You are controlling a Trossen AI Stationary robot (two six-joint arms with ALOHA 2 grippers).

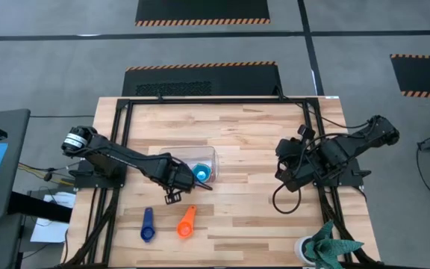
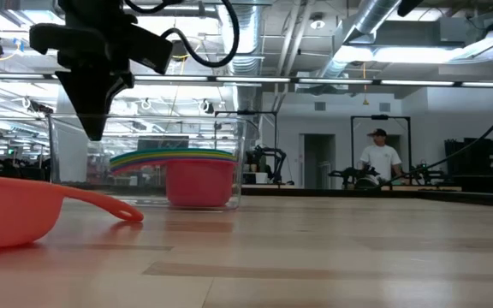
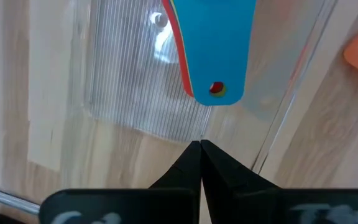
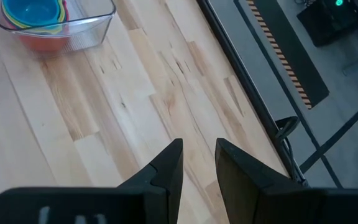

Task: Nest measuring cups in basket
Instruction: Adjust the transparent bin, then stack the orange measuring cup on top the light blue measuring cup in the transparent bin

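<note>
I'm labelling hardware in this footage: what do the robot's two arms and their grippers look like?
Both are dark, near-black jointed arms. The left arm has a silvery round joint near its base. The right arm trails a looping black cable onto the table. Each gripper ends in two flat, black, tapering fingers, without visible markings.

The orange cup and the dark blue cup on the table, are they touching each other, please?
Apart. The high view shows bare wood between the orange cup and the dark blue cup.

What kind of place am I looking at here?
Probably a robotics lab or workshop in an industrial hall. Two dark robot arms are mounted at a wooden table, bare ducts and pipes run across the ceiling, and a person works at another bench behind.
</note>
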